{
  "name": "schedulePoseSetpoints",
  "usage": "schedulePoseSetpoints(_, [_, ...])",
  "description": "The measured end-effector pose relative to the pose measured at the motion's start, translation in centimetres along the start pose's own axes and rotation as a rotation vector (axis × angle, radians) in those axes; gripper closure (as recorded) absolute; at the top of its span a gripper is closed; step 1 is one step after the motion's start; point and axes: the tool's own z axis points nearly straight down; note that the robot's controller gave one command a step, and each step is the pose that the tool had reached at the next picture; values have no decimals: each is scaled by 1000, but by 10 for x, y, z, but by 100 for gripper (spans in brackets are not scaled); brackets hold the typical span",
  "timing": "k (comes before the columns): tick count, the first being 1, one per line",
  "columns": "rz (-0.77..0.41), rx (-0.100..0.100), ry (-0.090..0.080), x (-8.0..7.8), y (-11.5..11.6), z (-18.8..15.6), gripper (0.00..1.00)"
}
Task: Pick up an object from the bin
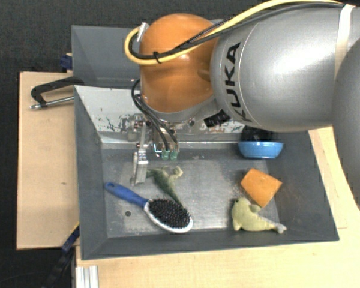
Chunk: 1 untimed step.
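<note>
My gripper [151, 164] hangs under the orange wrist cover over the bin's back-left part, its fingers spread apart with nothing between them. Just below and to the right of its tips lies a small green toy lizard [166, 180] on the bin floor. In front of that lies a hairbrush [153, 207] with a blue handle and a black bristle head, angled from left to lower right.
At the bin's right lie an orange wedge-shaped block [261, 186], a pale green toy dolphin [252, 217] in front of it, and a blue bowl [260, 148] against the back wall. The arm covers the bin's back right.
</note>
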Motion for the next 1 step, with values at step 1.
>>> schedulePoseSetpoints(1, [-96, 2, 2, 50, -6, 105, 0])
